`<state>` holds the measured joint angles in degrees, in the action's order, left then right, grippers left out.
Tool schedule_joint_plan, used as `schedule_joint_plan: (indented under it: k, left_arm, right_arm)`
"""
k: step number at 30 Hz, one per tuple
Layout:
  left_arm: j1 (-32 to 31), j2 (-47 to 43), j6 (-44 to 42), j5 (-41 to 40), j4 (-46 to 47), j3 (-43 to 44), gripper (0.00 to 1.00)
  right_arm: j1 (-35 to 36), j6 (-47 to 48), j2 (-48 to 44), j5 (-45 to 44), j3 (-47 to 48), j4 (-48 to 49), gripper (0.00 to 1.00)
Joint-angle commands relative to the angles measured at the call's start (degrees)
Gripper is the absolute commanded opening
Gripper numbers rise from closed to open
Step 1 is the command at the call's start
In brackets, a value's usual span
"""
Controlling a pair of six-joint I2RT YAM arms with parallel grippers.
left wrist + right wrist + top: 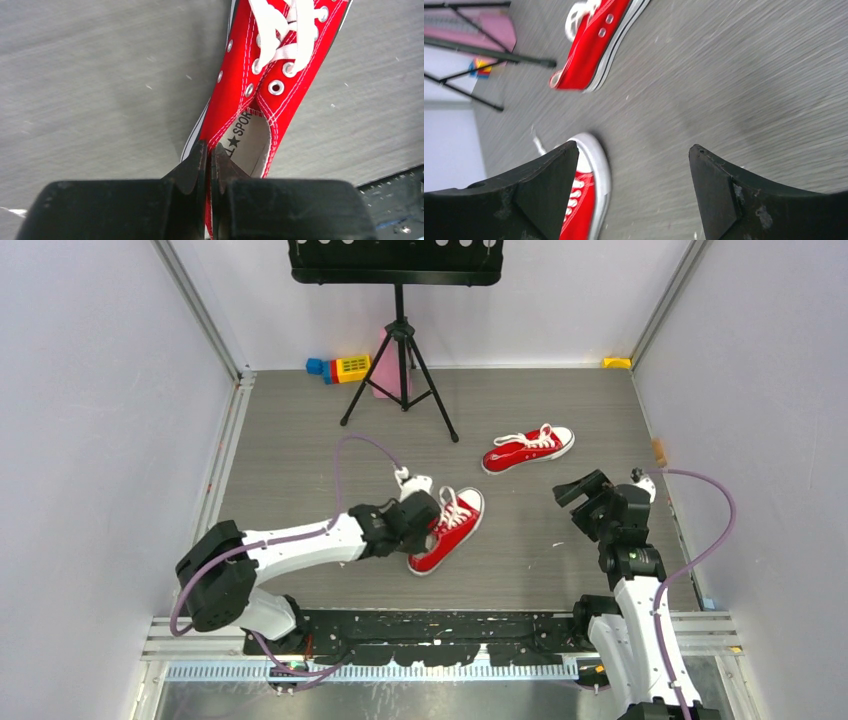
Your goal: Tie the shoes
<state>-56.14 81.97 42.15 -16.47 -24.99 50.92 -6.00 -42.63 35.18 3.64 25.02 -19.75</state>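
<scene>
At the far left of the table [300,430] you have some coloured toy blocks [340,368], with a black tripod stand [400,350] just right of them. Nearer you, your left gripper [418,518] sits at the heel of the near shoe [452,528]. In the left wrist view its fingers [192,167] are pressed together, pinching the red canvas rim on one side of the heel opening. That shoe is red with white stitching, silver eyelets and a white sole. It lies in the middle of the table with its heel toward the near left and its white toe toward the far right. White laces cross through the eyelets further up, the eyelet closest to the opening has no lace in it, and you can see dark letters printed on the pale insole. The lace ends lie loose around the front of the shoe.

Further right and farther away, well apart from the first, the far shoe [528,448] lies with its toe to the right, its white laces loose over the top. Right of both, your right gripper [582,488] hangs above bare table with its jaws spread wide and nothing between them; both shoes show beyond its fingers [549,180] in the right wrist view
</scene>
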Motion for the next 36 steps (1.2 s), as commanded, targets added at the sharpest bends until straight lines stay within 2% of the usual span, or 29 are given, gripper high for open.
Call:
schedule_joint_plan:
  k: [1, 3, 6, 8, 10, 11, 14, 17, 20, 24, 26, 30, 36]
  left_arm:
    - [-7.0, 1.8, 9.7, -7.5, 5.4, -0.1, 0.05]
    - [-9.7, 3.4, 10.9, -6.6, 7.1, 0.5, 0.13]
    - [-12.7, 5.5, 10.3, -3.3, 9.0, 2.4, 0.30]
    - [-13.7, 5.5, 9.1, -1.3, 9.1, 3.5, 0.40]
    - [-13.5, 4.3, 7.2, 0.8, 9.8, 3.4, 0.49]
    - [-12.8, 3.6, 5.7, 3.1, 9.9, 3.4, 0.51]
    - [-9.7, 0.6, 3.0, 7.4, 8.6, 2.9, 0.51]
    - [-6.2, -3.7, 0.6, 10.1, 9.6, 0.0, 0.51]
    - [0.2, -6.8, 0.7, 18.8, 11.5, -3.5, 0.51]
    - [7.3, -10.3, -0.3, 22.2, 12.4, -7.1, 0.51]
    - [10.4, -10.4, -1.3, 24.4, 13.1, -7.9, 0.52]
    - [15.8, -9.7, -3.2, 26.8, 13.3, -8.4, 0.39]
    - [25.9, -8.4, -1.5, 30.7, 16.6, -10.4, 0.39]
  right_arm:
    - [0.1, -3.0, -1.6, 14.8, 1.5, -4.2, 0.86]
    - [0.1, -3.1, -1.2, 17.8, 1.9, -6.0, 0.86]
    - [1.0, -2.2, -0.2, 21.2, 2.5, -8.3, 0.86]
    - [2.1, -1.2, 0.0, 21.3, 2.6, -9.8, 0.79]
    - [3.1, -0.9, -0.2, 21.2, 2.0, -10.5, 0.77]
    - [3.7, -0.9, -0.3, 21.2, 1.5, -10.2, 0.76]
    - [5.9, -2.0, 0.2, 22.0, -0.8, -7.0, 0.76]
    - [12.9, -3.7, 2.8, 20.5, -2.5, -1.9, 0.76]
    - [19.3, -5.0, 7.5, 17.6, -2.9, 2.5, 0.76]
    - [27.3, -4.1, 14.8, 13.7, -0.9, 6.1, 0.75]
    - [31.0, -2.0, 18.4, 10.8, 1.6, 5.9, 0.71]
    - [35.7, 3.8, 26.1, 7.0, 9.2, 3.9, 0.56]
    - [40.8, 14.2, 36.7, 0.7, 24.8, -3.3, 0.47]
